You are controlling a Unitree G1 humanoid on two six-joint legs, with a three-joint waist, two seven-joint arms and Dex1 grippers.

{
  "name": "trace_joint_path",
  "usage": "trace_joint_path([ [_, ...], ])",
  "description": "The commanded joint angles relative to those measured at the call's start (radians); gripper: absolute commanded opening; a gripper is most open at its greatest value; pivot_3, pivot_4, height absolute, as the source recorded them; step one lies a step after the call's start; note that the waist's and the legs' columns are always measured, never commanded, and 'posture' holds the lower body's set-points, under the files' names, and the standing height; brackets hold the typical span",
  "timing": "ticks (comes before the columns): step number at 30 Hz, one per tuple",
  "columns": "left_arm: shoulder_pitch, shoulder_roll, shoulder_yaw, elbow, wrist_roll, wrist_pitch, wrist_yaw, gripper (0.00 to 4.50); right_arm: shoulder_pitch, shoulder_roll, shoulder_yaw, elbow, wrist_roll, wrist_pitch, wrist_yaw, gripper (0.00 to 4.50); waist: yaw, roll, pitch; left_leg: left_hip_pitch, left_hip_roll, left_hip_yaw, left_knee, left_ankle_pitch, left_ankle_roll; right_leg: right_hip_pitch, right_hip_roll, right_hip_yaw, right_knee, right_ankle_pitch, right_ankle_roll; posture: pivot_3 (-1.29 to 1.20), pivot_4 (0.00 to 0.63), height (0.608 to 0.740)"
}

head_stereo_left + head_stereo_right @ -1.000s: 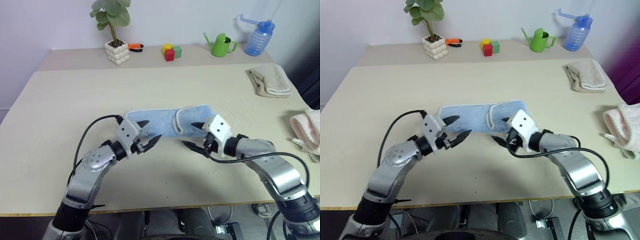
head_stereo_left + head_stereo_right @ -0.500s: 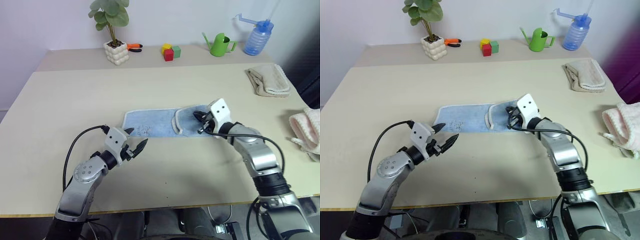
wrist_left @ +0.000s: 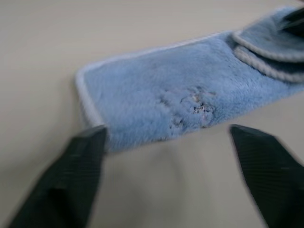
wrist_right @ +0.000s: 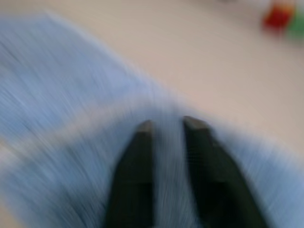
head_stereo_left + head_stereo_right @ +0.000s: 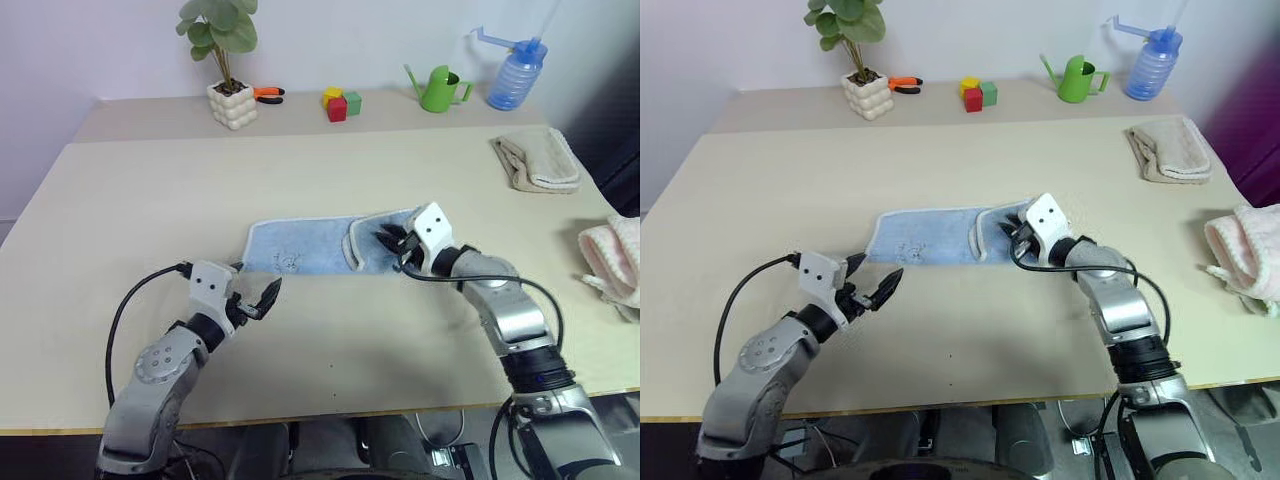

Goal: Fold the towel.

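So the towel point(image 5: 325, 246) lies mid-bench, its 3 o'clock end already folded over. Right claw point(image 5: 393, 240) sits on that flap, fingers narrowly apart; left claw point(image 5: 253, 293) gapes at 7 o'clock. Next up, probably: grab the free end with the left claw.

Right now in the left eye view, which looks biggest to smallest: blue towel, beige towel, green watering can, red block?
1. the towel
2. beige towel
3. green watering can
4. red block
The can and block sit farther back, which shrinks them.
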Motion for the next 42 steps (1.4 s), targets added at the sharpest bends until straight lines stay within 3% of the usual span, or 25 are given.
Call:
trace_joint_path([
  [1,0.003,-0.011,0.052,-0.077,-0.106,0.145,0.041,4.5,-0.014,-0.022,0.006,-0.09,0.009,-0.003,0.05,2.79,0.002,-0.001,-0.001,0.0,0.0,-0.001,0.0,0.0,0.0,0.0,0.0,0.0,0.0,0.0,0.0,0.0,0.15,0.73],
  [4,-0.045,-0.168,0.185,-0.062,-0.311,0.299,0.196,4.5,-0.009,-0.057,0.066,-0.1,-0.091,-0.098,0.068,4.23,0.005,-0.001,0.0,0.0,-0.001,-0.002,0.0,0.0,0.0,0.002,0.0,-0.001,0.0,0.0,0.0,0.0,0.15,0.73],
  [13,-0.31,-0.391,0.329,0.117,-0.515,0.473,0.516,4.5,0.055,-0.029,0.124,-0.158,-0.123,-0.147,0.086,4.23,0.006,-0.003,0.0,0.0,-0.001,-0.002,0.001,0.001,-0.001,0.002,-0.001,-0.002,0.0,0.0,0.0,0.0,0.15,0.73],
  [17,-0.391,-0.42,0.355,0.212,-0.523,0.467,0.594,4.5,0.088,-0.013,0.138,-0.206,-0.136,-0.128,0.071,4.23,0.007,-0.003,0.0,0.0,-0.002,-0.003,0.001,0.001,-0.003,0.003,0.0,-0.002,0.0,0.0,0.0,0.0,0.15,0.73],
  [18,-0.405,-0.423,0.362,0.226,-0.526,0.458,0.604,4.26,0.098,-0.013,0.138,-0.216,-0.139,-0.124,0.068,4.27,0.007,-0.003,0.0,0.0,-0.002,-0.003,0.001,0.001,-0.003,0.003,-0.001,-0.002,0.0,0.0,0.0,0.0,0.15,0.73],
  [21,-0.418,-0.412,0.36,0.244,-0.528,0.437,0.619,3.18,0.123,-0.014,0.132,-0.242,-0.146,-0.108,0.057,4.29,0.008,-0.003,0.0,0.0,-0.002,-0.003,0.001,0.002,-0.003,0.003,0.0,-0.002,0.0,0.0,0.0,0.0,0.15,0.73],
  [27,-0.443,-0.396,0.387,0.261,-0.53,0.327,0.632,0.06,0.162,-0.019,0.122,-0.273,-0.156,-0.094,0.045,4.29,0.009,-0.003,0.0,0.0,-0.003,-0.004,0.001,0.002,-0.004,0.003,-0.001,-0.002,0.0,0.0,0.0,0.0,0.15,0.73],
  [32,-0.463,-0.314,0.428,0.233,-0.514,0.182,0.579,0.02,0.176,-0.023,0.115,-0.28,-0.157,-0.088,0.039,4.29,0.005,-0.003,0.0,0.0,-0.002,-0.004,0.001,0.002,-0.004,0.002,0.0,-0.002,0.0,0.0,0.0,0.0,0.15,0.73],
  [37,-0.466,-0.095,0.48,0.262,-0.427,0.073,0.503,0.02,0.171,-0.031,0.102,-0.259,-0.156,-0.097,0.038,4.29,0.002,-0.003,0.0,0.0,-0.002,-0.003,0.0,0.003,-0.005,0.001,0.001,-0.002,0.0,0.0,0.0,0.0,0.15,0.73],
  [42,-0.482,0.03,0.436,0.221,-0.452,0.058,0.369,0.02,0.149,-0.023,0.095,-0.22,-0.159,-0.109,0.028,4.29,0.015,-0.004,0.0,-0.001,-0.003,-0.004,0.0,0.003,-0.005,0.002,-0.001,-0.002,-0.001,0.0,0.0,0.0,0.15,0.73],
])
